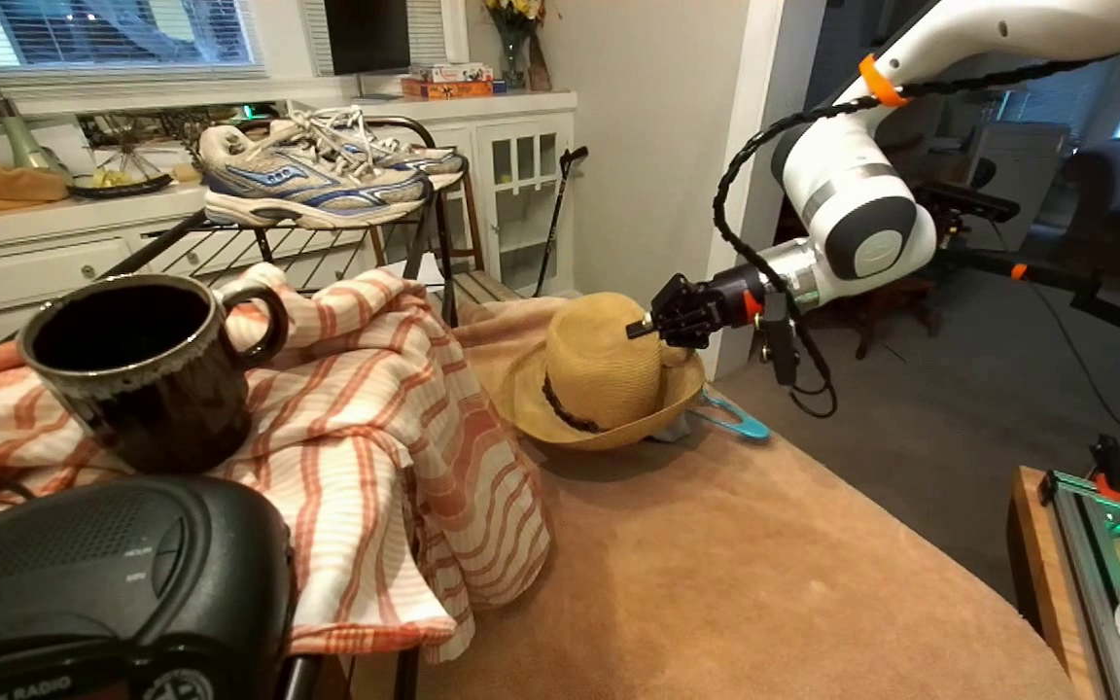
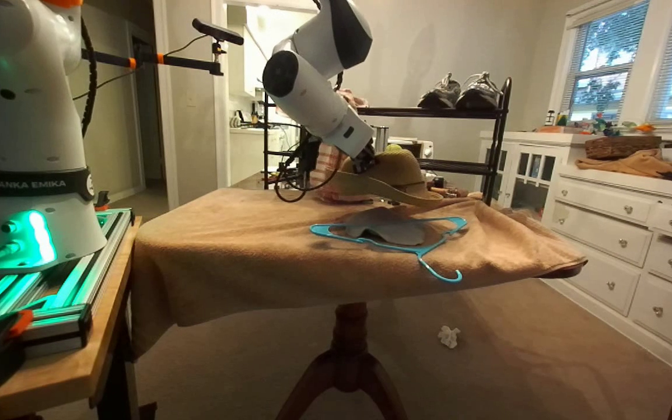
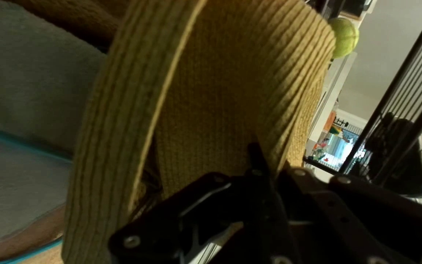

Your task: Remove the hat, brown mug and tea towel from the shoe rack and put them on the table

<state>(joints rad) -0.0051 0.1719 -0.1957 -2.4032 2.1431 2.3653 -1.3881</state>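
Observation:
The straw hat (image 1: 594, 365) is over the table (image 1: 716, 583) in both exterior views (image 2: 403, 169). My gripper (image 1: 643, 329) is shut on the crown of the hat; the straw folds toward the fingers in the wrist view (image 3: 269, 165). The brim looks slightly raised off the table, with a shadow beneath it. The brown mug (image 1: 147, 379) stands upright on the red-striped tea towel (image 1: 356, 437), which drapes over the shoe rack (image 1: 434, 262). The mug is hidden in the exterior view that shows the robot base (image 2: 32, 233).
A black clock radio (image 1: 113, 583) stands beside the mug. Sneakers (image 1: 317, 185) rest on the rack's top. A blue hanger (image 2: 417, 249) and grey cloth (image 2: 391, 227) lie on the table beside the hat. A tennis ball (image 3: 344, 36) shows behind the hat.

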